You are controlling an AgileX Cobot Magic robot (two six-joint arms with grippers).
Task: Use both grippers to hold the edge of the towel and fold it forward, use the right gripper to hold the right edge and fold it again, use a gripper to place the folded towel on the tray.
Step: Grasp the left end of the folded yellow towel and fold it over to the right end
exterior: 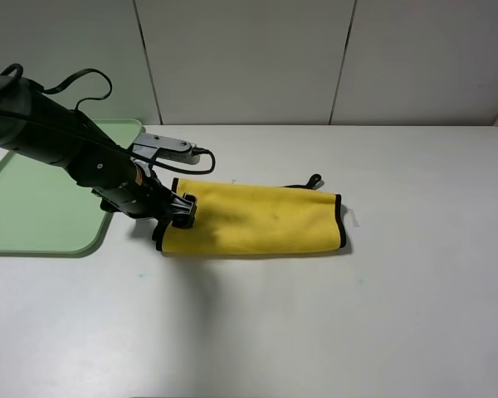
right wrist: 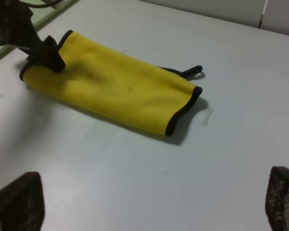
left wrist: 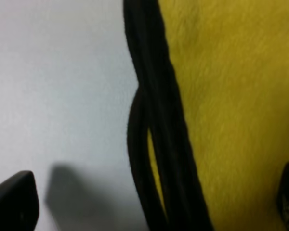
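Yellow towel (exterior: 257,220) folded beside the tray (exterior: 33,240)

Black-trimmed and folded into a long strip, the towel lies flat on the white bench (exterior: 398,315), just right of the green tray. The left gripper (exterior: 181,209) sits at its left edge, jaws apart astride the trim. The right gripper (right wrist: 154,204) hangs over the bench, jaws wide apart and empty.

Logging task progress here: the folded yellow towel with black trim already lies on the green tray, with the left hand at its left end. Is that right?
Not quite. The folded yellow towel with black trim lies on the white table, beside the pale green tray, not on it, as the exterior high view shows. The left hand is at its left end.
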